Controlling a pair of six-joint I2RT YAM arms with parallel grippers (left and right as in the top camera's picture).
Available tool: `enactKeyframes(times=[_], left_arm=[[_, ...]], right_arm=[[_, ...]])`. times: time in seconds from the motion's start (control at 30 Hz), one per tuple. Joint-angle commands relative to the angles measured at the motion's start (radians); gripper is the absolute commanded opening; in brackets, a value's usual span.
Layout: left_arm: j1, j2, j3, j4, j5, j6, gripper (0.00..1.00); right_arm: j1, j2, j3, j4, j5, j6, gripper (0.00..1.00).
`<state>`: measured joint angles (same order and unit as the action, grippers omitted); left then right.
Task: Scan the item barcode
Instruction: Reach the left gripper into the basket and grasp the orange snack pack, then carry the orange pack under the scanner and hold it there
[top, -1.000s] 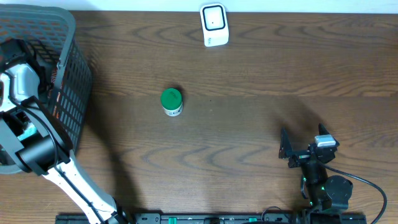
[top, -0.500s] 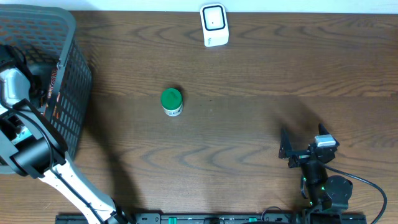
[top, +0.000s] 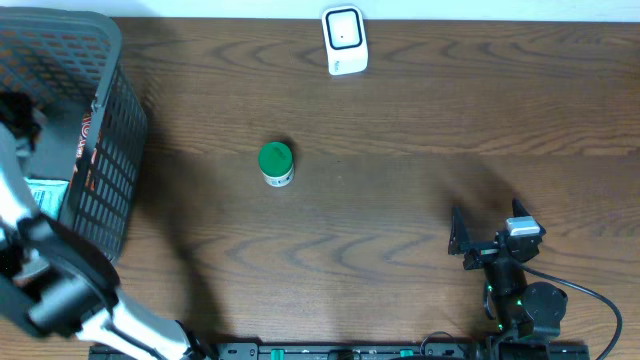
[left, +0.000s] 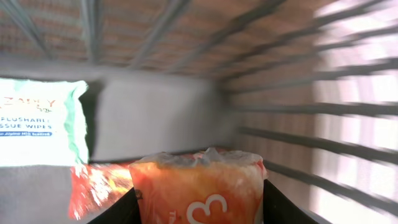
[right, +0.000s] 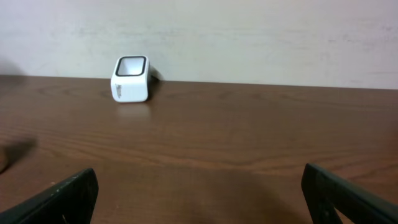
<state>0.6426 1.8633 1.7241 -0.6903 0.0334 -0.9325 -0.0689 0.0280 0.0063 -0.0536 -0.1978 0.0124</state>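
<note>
The left arm rises from the near edge of the table and leans over the basket. The left gripper is rising over it, fingers pressed on both sides of an orange packet (the item to scan). The right gripper is low at the near right, spread wide and facing the white scanner. A wipes pack lies behind the packet. The packet's bottom is cut off and its print is blurred.

Scanner on wooden table
It stands upper left, seemingly near the wall; dark fingertips wide apart below
</note>
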Motion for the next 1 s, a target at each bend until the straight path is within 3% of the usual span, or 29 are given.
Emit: enactKeyframes(times=[0.0, 0.17, 0.23, 0.4, 0.67, 0.97], left_arm=[[0.001, -0.177, 0.003, 0.003, 0.095, 0.023, 0.43], [-0.051, -0.352, 0.002, 0.003, 0.248, 0.023, 0.43], [-0.126, -0.417, 0.002, -0.006, 0.318, 0.024, 0.44], [-0.399, -0.459, 0.002, -0.023, 0.321, 0.078, 0.43], [-0.878, -0.340, -0.001, -0.095, 0.112, 0.091, 0.44], [-1.216, -0.038, -0.001, -0.120, -0.006, 0.091, 0.45]], right_arm=[[0.005, -0.002, -0.001, -0.003, -0.006, 0.010, 0.99], [0.005, -0.002, -0.001, -0.003, -0.006, 0.010, 0.99], [0.005, -0.002, -0.001, -0.003, -0.006, 0.010, 0.99], [0.005, -0.002, -0.001, -0.003, -0.006, 0.010, 0.99], [0.005, -0.002, -0.001, -0.003, -0.006, 0.010, 0.99], [0.005, -0.002, -0.001, -0.003, -0.006, 0.010, 0.99]])
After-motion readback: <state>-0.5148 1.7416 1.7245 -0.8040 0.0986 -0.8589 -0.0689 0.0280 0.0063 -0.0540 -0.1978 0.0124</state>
